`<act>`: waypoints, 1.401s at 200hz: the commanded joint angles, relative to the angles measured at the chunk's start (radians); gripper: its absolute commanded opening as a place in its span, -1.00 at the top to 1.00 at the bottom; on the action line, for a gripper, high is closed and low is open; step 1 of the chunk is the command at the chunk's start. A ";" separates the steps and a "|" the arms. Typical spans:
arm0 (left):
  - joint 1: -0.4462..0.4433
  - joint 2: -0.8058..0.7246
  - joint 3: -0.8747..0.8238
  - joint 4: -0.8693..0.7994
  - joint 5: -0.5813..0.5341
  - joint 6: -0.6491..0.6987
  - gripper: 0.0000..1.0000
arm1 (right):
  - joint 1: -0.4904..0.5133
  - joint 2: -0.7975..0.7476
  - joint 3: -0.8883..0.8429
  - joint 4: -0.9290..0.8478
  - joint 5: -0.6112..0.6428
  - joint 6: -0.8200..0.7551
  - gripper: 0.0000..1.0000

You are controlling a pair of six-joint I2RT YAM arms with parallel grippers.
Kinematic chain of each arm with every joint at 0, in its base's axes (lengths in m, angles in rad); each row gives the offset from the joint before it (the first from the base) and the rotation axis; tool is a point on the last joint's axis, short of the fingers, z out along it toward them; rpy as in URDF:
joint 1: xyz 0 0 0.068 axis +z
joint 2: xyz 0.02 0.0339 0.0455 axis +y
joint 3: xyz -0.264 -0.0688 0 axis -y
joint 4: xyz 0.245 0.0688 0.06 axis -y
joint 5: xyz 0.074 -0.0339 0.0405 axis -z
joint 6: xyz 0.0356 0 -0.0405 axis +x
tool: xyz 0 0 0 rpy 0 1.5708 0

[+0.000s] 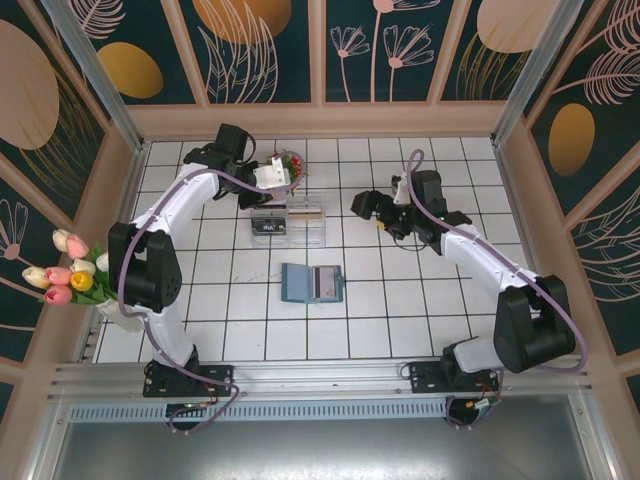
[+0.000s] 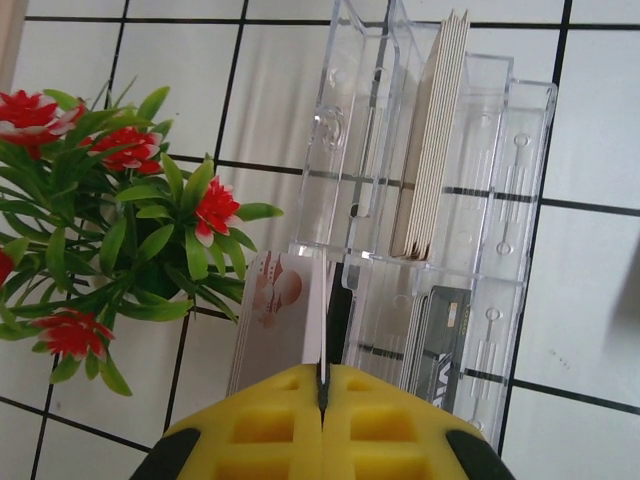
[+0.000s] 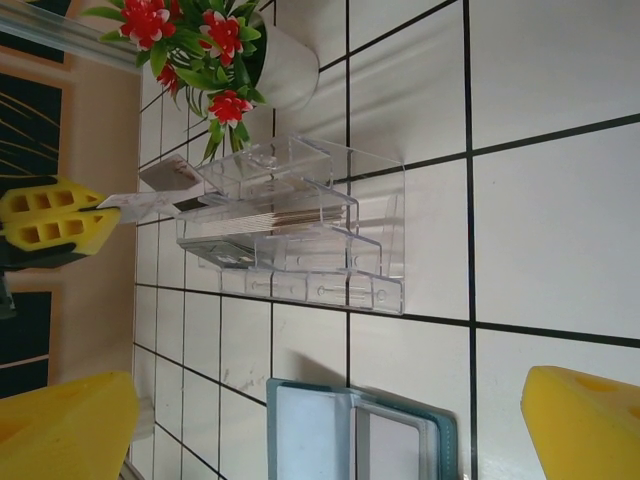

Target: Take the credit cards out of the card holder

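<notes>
A flat teal wallet lies open near the middle of the white tiled table point(image 1: 400, 320), between the two arms and apart from both. Just beyond it stands the card holder, a clear acrylic rack point(image 2: 480, 230) holding a stack of cream credit cards point(image 2: 435, 140) on edge, with a dark card point(image 2: 445, 335) in a lower slot. The left gripper point(image 2: 322, 385) has its yellow jaws pressed together on one pale card point(image 2: 285, 310), held just beside the rack and close to a potted plant point(image 2: 110, 220) with red flowers. The right gripper point(image 1: 372, 212) hangs with its jaws wide apart and holds nothing. Most of the job is still ahead. Whether any card is in the wallet's slots is hard to tell, since its inner panel shows only as a pale patch.
</notes>
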 commanded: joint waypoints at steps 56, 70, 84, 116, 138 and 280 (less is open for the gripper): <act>0.012 0.043 0.044 -0.019 0.038 0.090 1.00 | 0.009 0.023 0.045 -0.004 -0.026 0.022 -0.98; 0.018 0.054 0.056 -0.036 0.052 0.096 1.00 | 0.009 0.025 0.046 -0.004 -0.026 0.025 -0.98; 0.020 0.065 0.066 -0.038 0.048 0.095 1.00 | 0.010 0.028 0.045 -0.006 -0.032 0.028 -0.98; 0.030 0.078 0.073 -0.038 0.063 0.104 1.00 | 0.010 0.031 0.056 -0.009 -0.040 0.034 -0.98; 0.031 0.076 0.069 -0.031 0.079 0.107 1.00 | 0.010 0.025 0.057 -0.012 -0.028 0.039 -0.98; 0.035 0.104 0.069 -0.024 0.068 0.111 0.73 | 0.012 0.031 0.074 -0.011 -0.040 0.048 -0.98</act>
